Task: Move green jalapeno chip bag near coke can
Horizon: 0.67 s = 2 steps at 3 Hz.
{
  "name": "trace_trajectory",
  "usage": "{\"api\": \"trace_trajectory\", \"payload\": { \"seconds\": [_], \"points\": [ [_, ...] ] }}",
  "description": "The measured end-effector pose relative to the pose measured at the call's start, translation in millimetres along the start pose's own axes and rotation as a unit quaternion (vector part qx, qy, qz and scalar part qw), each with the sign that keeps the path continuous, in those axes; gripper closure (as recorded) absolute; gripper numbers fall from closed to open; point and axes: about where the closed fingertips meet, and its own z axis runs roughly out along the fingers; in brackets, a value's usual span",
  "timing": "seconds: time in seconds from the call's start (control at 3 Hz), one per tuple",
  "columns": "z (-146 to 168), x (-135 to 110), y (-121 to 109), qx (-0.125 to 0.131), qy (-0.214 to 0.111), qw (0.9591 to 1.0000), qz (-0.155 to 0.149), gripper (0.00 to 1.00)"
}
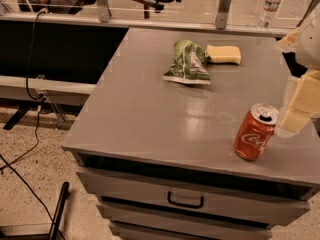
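Green jalapeno chip bag (187, 63) lies on the far part of the surface (150, 114), just beside a yellow sponge (224, 54) and well apart from the coke can (255, 132). Probably light, crinkly, slippery foil; best pinched at a gathered edge. End effector (292, 119) hangs at the right edge beside the can. How far open, cannot tell.

1. Warm yellowish light from above, pretty bright; soft glare on the worktop (135, 109) mid-way toward the front edge.
2. The green jalapeno chip bag (188, 61) drops a short soft shadow frontward.
3. My gripper (299, 106), at the right edge, looks washed out.

chip bag (188, 62) left of sponge (224, 54), behind coke can (255, 132) — claw (292, 119) right of can
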Motion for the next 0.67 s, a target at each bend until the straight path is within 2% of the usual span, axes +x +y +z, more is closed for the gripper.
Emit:
{"api": "trace_trajectory", "payload": {
  "seconds": [0.33,0.67],
  "points": [
    [0.0,0.0,0.0,0.000,0.000,1.0000,0.000,0.00],
    [0.4,-2.4,-14.5,0.014,-0.018,0.9997,-0.004,0.00]
  ]
}}
